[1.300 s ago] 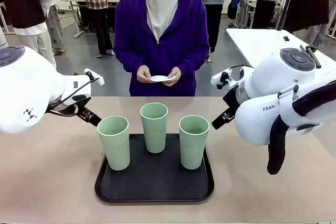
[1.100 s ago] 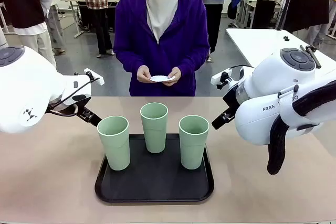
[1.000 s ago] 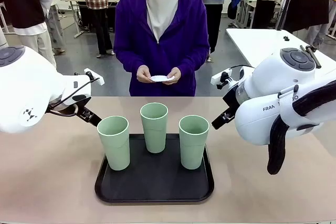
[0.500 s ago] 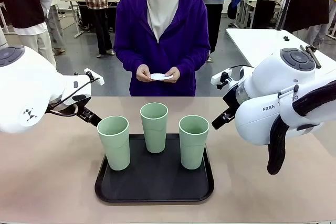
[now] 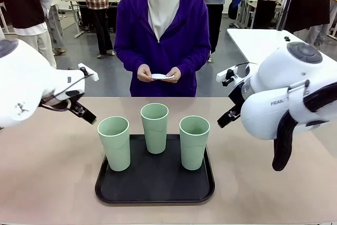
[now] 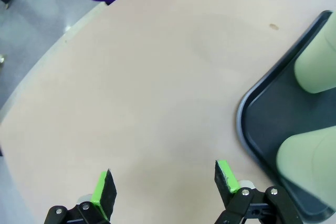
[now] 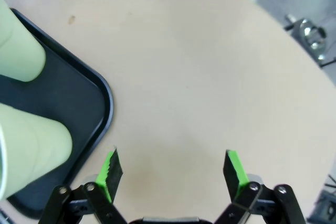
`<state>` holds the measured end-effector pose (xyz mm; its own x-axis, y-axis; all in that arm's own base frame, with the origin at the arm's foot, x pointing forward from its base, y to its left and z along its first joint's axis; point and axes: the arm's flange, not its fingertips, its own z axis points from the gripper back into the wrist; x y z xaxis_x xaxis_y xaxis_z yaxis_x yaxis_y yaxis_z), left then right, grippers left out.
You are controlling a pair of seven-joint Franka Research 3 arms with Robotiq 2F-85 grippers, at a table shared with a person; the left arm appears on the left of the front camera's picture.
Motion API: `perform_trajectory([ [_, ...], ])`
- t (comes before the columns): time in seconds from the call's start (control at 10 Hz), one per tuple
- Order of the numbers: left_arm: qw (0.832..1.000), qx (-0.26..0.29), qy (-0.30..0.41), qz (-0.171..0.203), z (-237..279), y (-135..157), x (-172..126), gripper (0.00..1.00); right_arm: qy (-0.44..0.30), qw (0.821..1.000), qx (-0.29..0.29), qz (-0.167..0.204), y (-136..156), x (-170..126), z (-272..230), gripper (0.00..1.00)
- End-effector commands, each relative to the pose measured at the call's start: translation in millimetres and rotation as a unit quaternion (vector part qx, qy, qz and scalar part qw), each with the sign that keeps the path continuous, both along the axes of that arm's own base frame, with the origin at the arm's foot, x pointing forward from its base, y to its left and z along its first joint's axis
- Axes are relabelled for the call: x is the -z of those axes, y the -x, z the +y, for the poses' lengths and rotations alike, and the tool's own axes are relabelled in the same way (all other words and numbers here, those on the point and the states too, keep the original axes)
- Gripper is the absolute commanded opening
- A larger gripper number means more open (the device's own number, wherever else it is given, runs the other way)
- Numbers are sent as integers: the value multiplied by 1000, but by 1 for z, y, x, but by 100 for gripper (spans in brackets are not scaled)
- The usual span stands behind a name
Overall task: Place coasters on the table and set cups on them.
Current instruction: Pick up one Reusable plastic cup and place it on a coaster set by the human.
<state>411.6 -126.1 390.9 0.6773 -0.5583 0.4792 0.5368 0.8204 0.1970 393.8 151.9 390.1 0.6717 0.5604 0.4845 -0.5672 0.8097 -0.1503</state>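
Tabletop: beige-pink and bare around the tray; no coaster lies on it yet, so by my reading the task has hardly begun.
Person: stands at the far side, middle, with both of the person's hands held together at waist height.
Tray: black, at the near middle of the tabletop, carrying all three cups.
Cups: left cup, middle cup and right cup stand upright and apart on the tray, the middle one farthest back; none has been set out.
Left robot hand: released, green pads wide apart with nothing between them, over bare tabletop just left of the tray.
Right robot hand: released likewise and empty, over bare tabletop just right of the tray.
Coasters: a thin white disc or small stack, held flat between the person's fingers beyond the far edge; the count cannot be told.
Left to do: every coaster still has to go down on the tabletop, then each cup has to go onto one.
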Motion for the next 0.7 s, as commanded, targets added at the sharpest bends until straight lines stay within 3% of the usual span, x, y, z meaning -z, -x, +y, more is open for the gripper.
perform_trajectory([
  [0.0,1000,1,-14,26,13,12,-31,100,11,999,8,38,36,-25,-26,100],
  [0.2,993,13,19,117,16,50,-49,100,3,995,12,100,86,-40,-41,100],
  [0.3,990,1,24,138,18,76,-55,100,2,994,14,110,118,-44,-47,100],
  [0.4,988,-3,28,149,21,99,-58,100,9,992,17,121,140,-39,-50,100],
  [0.6,989,-27,9,142,23,129,-59,100,1,990,26,136,155,-26,-54,100],
])
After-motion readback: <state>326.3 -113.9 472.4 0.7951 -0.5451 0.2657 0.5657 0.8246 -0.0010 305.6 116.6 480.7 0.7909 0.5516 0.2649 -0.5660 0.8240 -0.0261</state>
